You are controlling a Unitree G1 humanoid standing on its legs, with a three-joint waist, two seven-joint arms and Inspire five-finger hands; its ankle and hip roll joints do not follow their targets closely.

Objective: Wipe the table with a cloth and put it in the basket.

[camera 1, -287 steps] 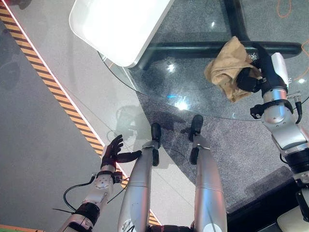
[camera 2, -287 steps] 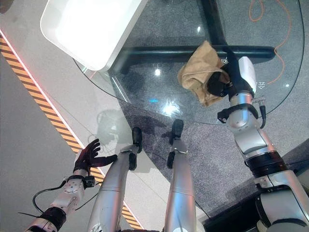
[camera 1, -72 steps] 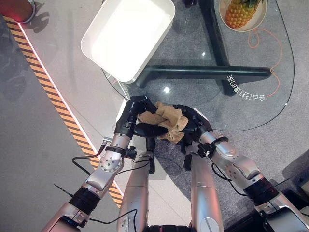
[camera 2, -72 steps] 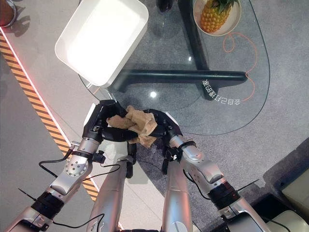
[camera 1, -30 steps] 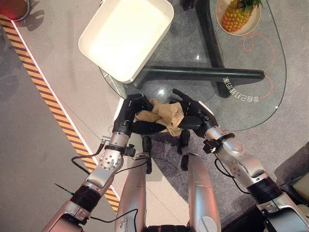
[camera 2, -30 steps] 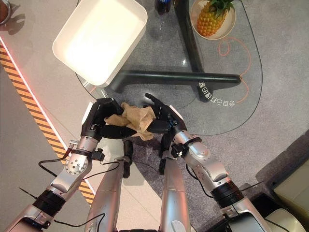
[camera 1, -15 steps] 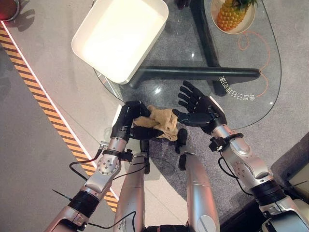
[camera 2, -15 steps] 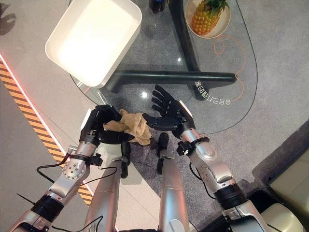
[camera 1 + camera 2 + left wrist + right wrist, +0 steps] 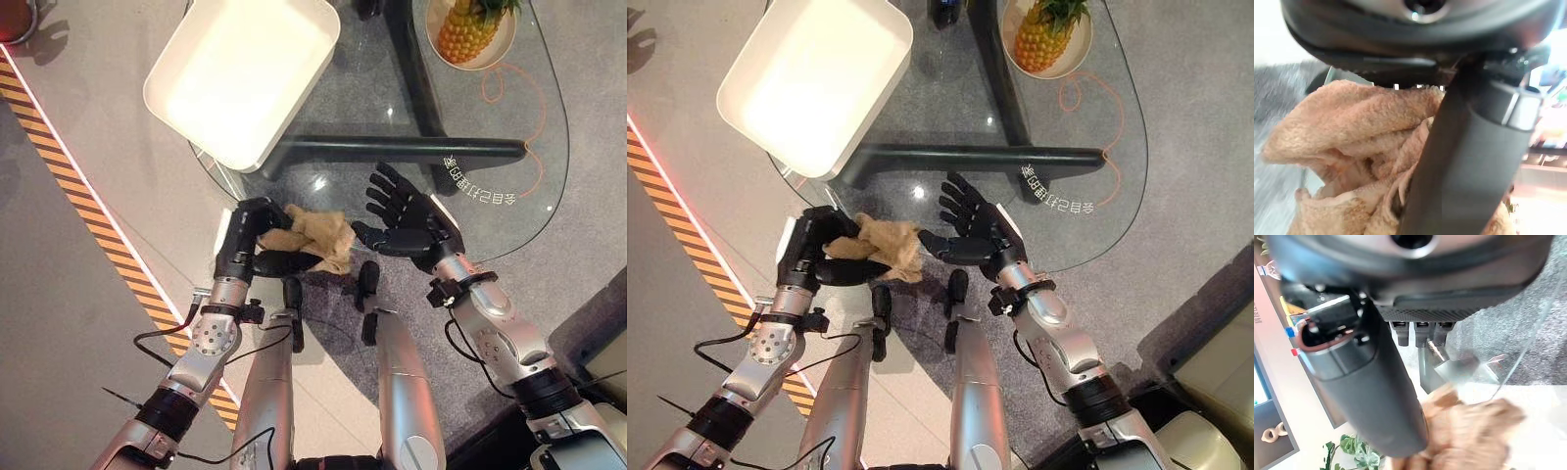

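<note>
My left hand has its fingers and thumb curled round the cloth, bunched at the near edge of the glass table. My right hand is spread wide just beside the cloth, apart from it, holding nothing. The left wrist view shows the thumb pressed across the folds, so the hold looks secure.

Step in hand, by my judgement: carry the cloth to the basket, the white tray-like one sitting on the far left corner of the table.

How to do it well:
- Keep the fingers clamped; the bundle is loose and a trailing corner hangs off toward my right side, so it could snag on the table edge.
- Lift clear of the glass before swinging left and forward.
- Bring the cloth over the rim and well inside before letting go; the basket overhangs the table edge, so a drop near the rim may land on the floor.
- Hold the right hand out of the path.

Materials: cloth is tan terry, soft, nubbly, crumpled into thick folds. Table is clear glass, rounded outline, glossy, on a dark base. Basket is white, smooth, rectangular with rounded corners, shallow. A pineapple sits in a bowl at the far end
</note>
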